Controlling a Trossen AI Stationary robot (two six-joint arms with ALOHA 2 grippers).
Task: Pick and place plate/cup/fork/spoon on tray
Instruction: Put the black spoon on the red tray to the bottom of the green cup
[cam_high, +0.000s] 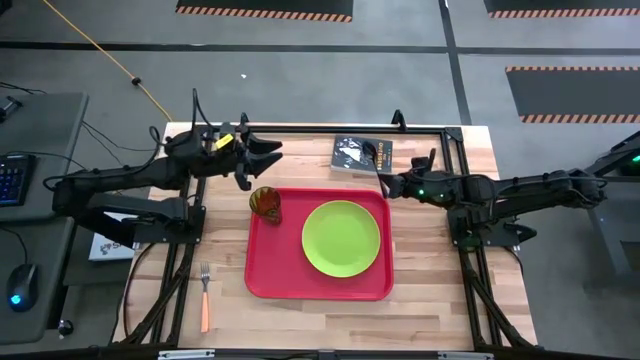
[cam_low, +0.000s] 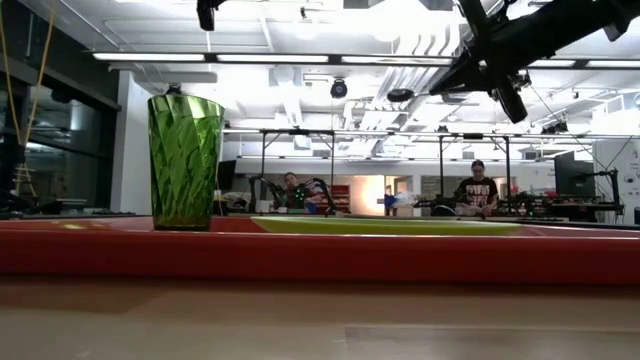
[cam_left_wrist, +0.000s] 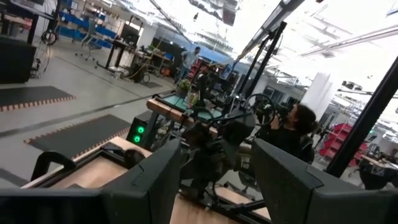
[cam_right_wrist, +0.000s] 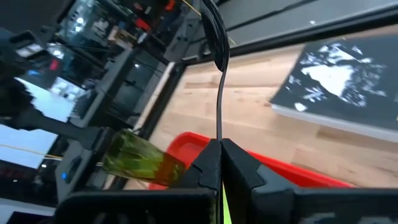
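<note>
Right gripper (cam_high: 385, 181) above the tabletop just off the tray's far right corner, fingers (cam_right_wrist: 239, 165) clamped together on the spoon (cam_right_wrist: 219, 68), handle pinched, bowl end pointing away toward the book (cam_high: 362, 153) at the tabletop's far edge. Left gripper (cam_high: 268, 152) raised near the far left of the tabletop, fingers (cam_left_wrist: 152, 180) spread apart, holding nothing. Tray (cam_high: 266, 280) at the tabletop's centre. Plate (cam_high: 341, 238) flat in the tray's right half. Cup (cam_high: 266, 204) upright in the tray's far left corner. Fork (cam_high: 204, 297) on the tabletop near the near left corner, apart from the tray.
</note>
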